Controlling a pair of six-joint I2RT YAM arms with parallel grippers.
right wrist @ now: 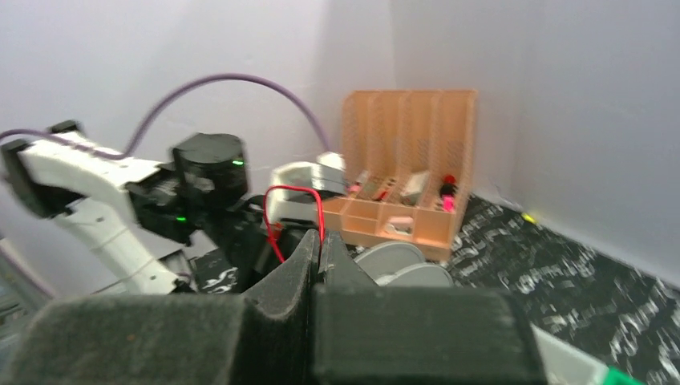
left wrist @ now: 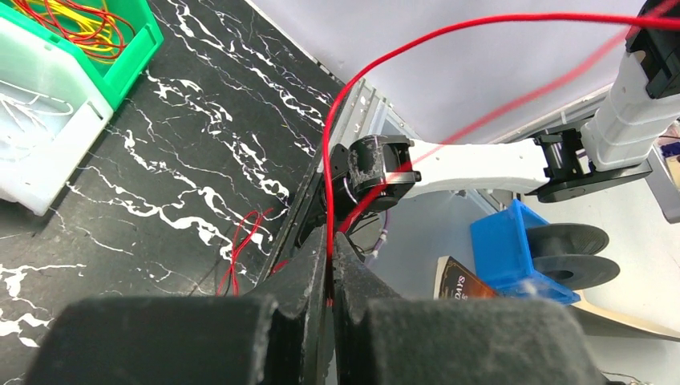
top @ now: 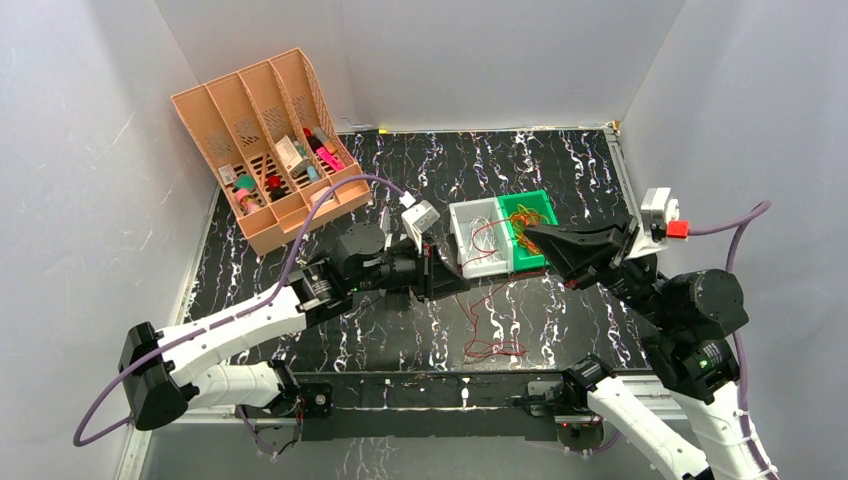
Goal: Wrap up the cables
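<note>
The cables are one thin red wire (top: 495,348) lying in loose loops on the black marbled table near the front edge, with a strand rising toward both grippers. My left gripper (top: 465,284) hangs over the table's middle. In the left wrist view it (left wrist: 329,250) is shut on the red wire (left wrist: 327,184), which climbs from the jaws and arcs off to the upper right. My right gripper (top: 528,232) is above the bins. In the right wrist view it (right wrist: 321,238) is shut on the red wire (right wrist: 321,216), which bends in a small loop toward the left arm.
A white bin (top: 478,262) and a green bin (top: 541,203) holding yellow and red wires sit side by side behind the grippers. An orange slotted organizer (top: 262,120) with small items stands at the back left. Grey walls close in three sides.
</note>
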